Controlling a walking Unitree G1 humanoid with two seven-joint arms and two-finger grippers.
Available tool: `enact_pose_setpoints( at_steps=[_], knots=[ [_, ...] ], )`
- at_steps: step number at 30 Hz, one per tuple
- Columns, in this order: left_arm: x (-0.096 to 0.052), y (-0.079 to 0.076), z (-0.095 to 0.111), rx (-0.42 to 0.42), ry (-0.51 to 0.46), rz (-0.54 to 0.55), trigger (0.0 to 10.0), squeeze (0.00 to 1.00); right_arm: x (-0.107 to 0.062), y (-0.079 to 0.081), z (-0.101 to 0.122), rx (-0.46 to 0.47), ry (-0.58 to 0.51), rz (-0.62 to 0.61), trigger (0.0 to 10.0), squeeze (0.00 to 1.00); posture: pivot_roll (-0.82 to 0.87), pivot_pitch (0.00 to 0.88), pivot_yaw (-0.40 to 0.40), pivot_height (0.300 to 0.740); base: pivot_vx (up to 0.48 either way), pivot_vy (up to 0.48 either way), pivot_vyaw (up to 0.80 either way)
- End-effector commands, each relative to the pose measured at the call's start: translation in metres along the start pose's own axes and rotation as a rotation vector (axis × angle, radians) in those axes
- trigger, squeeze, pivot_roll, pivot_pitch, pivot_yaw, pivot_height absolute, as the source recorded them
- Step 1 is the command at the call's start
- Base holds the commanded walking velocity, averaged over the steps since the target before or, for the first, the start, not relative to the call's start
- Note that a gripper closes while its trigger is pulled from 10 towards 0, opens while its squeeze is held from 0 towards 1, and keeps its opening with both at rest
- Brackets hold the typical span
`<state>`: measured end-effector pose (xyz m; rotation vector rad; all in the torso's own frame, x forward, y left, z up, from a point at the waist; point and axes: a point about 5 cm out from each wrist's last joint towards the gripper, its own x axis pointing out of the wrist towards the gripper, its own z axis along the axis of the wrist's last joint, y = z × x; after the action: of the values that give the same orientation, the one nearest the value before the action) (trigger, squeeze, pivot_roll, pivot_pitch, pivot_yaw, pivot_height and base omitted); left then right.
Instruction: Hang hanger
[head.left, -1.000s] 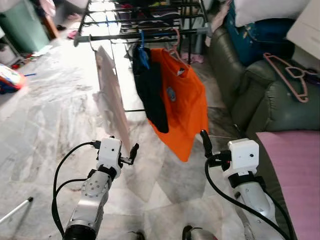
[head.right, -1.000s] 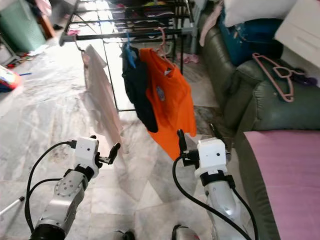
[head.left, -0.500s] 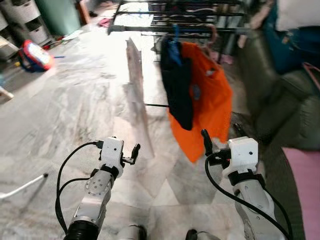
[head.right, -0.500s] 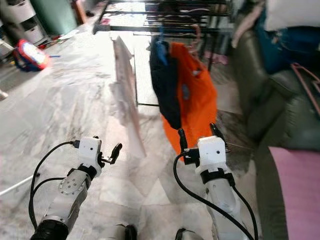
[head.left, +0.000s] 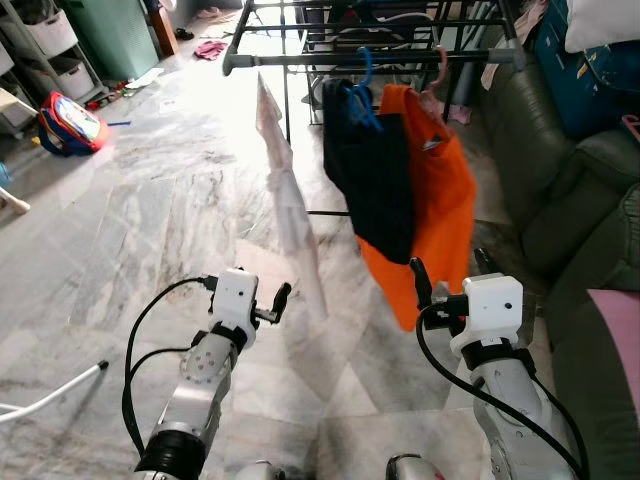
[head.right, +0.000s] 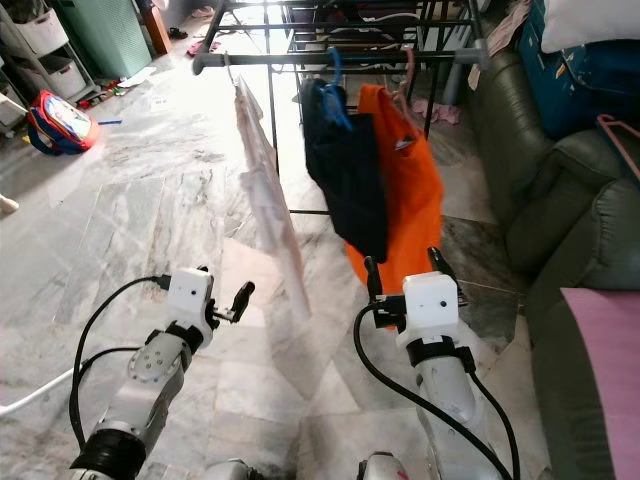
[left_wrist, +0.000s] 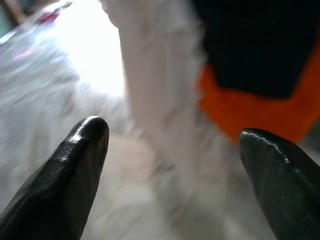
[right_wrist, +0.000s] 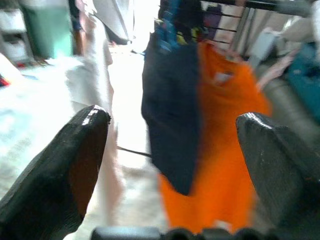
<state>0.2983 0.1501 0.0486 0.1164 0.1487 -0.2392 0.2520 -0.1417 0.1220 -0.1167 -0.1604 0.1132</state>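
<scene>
Laundry hangs on the drying rack (head.left: 380, 58) ahead of me, above a grey marble floor (head.left: 150, 200). An orange shirt (head.left: 430, 215) hangs from a pink hanger (head.left: 436, 75) hooked over the rack's front rail; just beside it, to my left, a dark garment (head.left: 375, 185) hangs from a blue hanger (head.left: 362, 88), and further left a pale cloth (head.left: 290, 215) drapes down from the same rail. My left gripper (head.left: 281, 297) is held low over the floor, just left of the pale cloth's lower end, its fingers (left_wrist: 80, 165) spread wide with nothing between them; in the left wrist view the pale cloth and the bottoms of the dark and orange garments lie beyond them. My right gripper (head.right: 405, 270) sits just in front of the orange shirt's hem, well below both hangers, its fingers (right_wrist: 75, 160) also wide apart and empty; the right wrist view looks between them at the dark garment and orange shirt. A dark green sofa (head.left: 560, 190) stands at my right, with the edge of another pink hanger (head.right: 612, 130) lying on its arm. A red and blue bag (head.left: 68, 120) lies on the floor far to my left.
</scene>
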Motion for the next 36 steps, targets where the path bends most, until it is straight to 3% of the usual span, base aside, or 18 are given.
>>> enact_pose_setpoints(
  at_steps=[1, 22, 26, 31, 36],
  knots=[
    [-0.002, 0.001, -0.004, 0.002, 0.016, 0.003, 10.0, 0.0, -0.001, -0.002, -0.002, 0.002, 0.004, -0.009, 10.0, 0.0, -0.1, 0.143, 0.086, 0.74, 0.0, 0.48, 0.0],
    [0.001, 0.005, -0.014, -0.002, 0.04, 0.026, 10.0, 0.0, 0.004, -0.006, -0.009, 0.006, 0.029, -0.029, 10.0, 0.0, -0.1, 0.128, 0.072, 0.74, 0.0, 0.48, 0.0],
    [-0.002, 0.009, -0.024, -0.013, 0.086, 0.052, 10.0, 0.0, 0.002, -0.011, -0.035, 0.055, 0.155, -0.064, 10.0, 0.0, -0.1, 0.119, 0.06, 0.74, 0.0, 0.0, 0.0],
    [-0.006, 0.012, -0.037, -0.054, 0.143, 0.079, 10.0, 0.0, -0.002, -0.014, -0.054, 0.081, 0.221, -0.084, 10.0, 0.0, -0.1, 0.11, 0.051, 0.74, 0.0, 0.0, 0.0],
    [-0.015, 0.008, -0.058, -0.006, 0.246, 0.049, 10.0, 0.0, -0.007, -0.015, -0.085, 0.107, 0.341, -0.086, 10.0, 0.0, -0.09, 0.097, 0.042, 0.74, 0.0, 0.0, 0.0]
  ],
)
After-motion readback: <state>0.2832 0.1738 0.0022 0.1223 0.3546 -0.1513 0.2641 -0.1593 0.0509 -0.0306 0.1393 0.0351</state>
